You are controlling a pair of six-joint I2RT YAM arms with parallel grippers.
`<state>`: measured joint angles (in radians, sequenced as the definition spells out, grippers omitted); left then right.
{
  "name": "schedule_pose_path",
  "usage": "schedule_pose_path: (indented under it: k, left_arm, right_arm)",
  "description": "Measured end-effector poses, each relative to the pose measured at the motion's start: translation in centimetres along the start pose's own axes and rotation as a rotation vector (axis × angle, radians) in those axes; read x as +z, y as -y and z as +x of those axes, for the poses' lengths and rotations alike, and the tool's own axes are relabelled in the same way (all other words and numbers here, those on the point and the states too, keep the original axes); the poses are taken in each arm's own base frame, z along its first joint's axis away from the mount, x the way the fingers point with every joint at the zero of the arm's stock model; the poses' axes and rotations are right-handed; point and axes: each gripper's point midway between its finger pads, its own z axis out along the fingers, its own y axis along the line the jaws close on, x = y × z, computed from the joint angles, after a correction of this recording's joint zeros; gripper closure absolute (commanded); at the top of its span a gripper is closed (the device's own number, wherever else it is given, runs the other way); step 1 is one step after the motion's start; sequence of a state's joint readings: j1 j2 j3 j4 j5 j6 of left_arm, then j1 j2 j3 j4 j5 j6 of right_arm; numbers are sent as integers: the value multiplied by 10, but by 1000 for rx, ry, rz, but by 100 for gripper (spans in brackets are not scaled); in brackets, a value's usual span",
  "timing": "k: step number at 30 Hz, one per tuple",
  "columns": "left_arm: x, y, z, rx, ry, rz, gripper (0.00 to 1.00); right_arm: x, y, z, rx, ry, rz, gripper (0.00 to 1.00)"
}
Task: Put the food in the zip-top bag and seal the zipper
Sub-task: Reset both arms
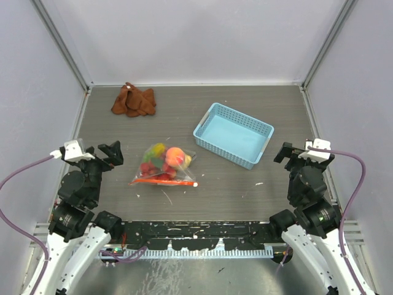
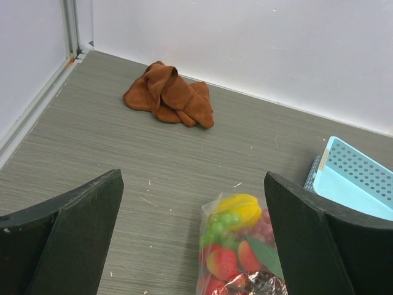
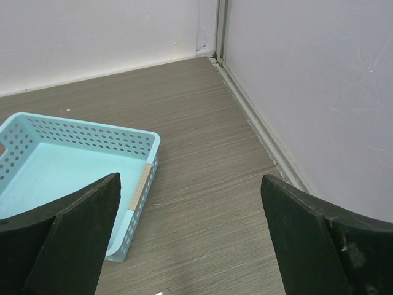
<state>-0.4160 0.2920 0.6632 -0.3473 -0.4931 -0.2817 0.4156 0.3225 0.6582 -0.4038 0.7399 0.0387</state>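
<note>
The zip-top bag (image 1: 153, 173) lies flat left of the worktop's centre, toward the near edge, with the food (image 1: 175, 157) inside; no loose fruit shows elsewhere, so I judge filling complete; the zipper (image 1: 161, 181) runs straight along the bag's near side, slider tab (image 1: 195, 184) at its right end, so sealing looks done, though I cannot confirm it; my left gripper (image 2: 193, 184) and right gripper (image 3: 190, 184) stand wide apart, holding nothing; only the top view shows the zipper; the left wrist view shows the bag's far part and the brown cloth (image 2: 169, 95) toward the far left corner; the right wrist view shows only the blue basket (image 3: 92, 136).
</note>
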Motion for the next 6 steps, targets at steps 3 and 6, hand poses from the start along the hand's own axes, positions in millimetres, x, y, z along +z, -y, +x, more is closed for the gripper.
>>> schedule_pose_path:
  k: [3, 6]
  left_arm:
    - [3, 0, 3, -8, -12, -3, 2]
    - [5, 0, 5, -11, -22, -5, 2]
  right_arm:
    - [0, 0, 0, 7, 0, 1, 0]
    - [0, -1, 0, 14, -1, 0, 0]
